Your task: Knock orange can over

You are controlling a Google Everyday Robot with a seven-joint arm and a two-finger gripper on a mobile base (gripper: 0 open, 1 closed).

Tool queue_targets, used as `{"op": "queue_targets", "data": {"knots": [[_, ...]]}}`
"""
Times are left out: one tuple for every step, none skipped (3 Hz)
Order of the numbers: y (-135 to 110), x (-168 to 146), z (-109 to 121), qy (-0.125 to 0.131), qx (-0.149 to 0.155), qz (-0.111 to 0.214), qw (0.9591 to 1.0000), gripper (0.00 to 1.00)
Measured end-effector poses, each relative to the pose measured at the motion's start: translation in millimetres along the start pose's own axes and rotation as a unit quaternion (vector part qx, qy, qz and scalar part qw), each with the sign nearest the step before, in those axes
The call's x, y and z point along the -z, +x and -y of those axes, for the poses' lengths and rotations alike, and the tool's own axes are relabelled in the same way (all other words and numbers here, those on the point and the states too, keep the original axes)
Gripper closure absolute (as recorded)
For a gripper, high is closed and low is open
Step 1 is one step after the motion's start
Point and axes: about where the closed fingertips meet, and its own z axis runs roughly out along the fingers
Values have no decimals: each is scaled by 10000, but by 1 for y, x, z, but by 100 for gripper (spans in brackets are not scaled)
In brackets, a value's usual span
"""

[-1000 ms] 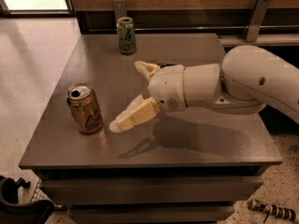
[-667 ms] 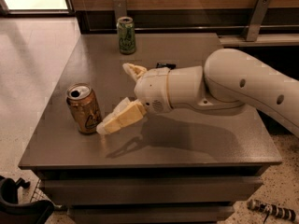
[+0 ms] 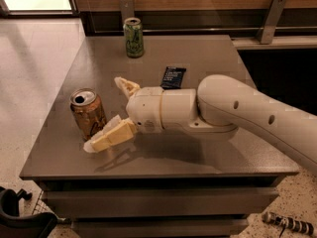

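Observation:
The orange can point(image 3: 87, 112) stands upright near the left front of the grey table point(image 3: 218, 58), its silver top with the opening showing. My gripper point(image 3: 105, 114) is open just to the can's right. One cream finger point(image 3: 127, 86) is off to the can's back right. The other finger point(image 3: 110, 137) lies low at the can's front right, close to its base or touching it. My white arm comes in from the right across the table.
A pale green can point(image 3: 133, 37) stands upright at the table's back edge. A small dark packet point(image 3: 173, 77) lies flat behind my wrist. A wall with metal brackets runs behind the table. Floor lies to the left.
My arm has moved left towards the orange can, and the open fingers have come up beside it. The can still stands upright in the same place.

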Motion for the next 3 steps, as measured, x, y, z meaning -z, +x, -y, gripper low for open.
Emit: {"op": "queue_targets", "data": {"knots": [[-3, -9, -2, -53, -3, 550, 9985, 16], [-1, -13, -4, -109, 29, 627, 9980, 39], [-3, -14, -5, -124, 36, 623, 9980, 62]]}}
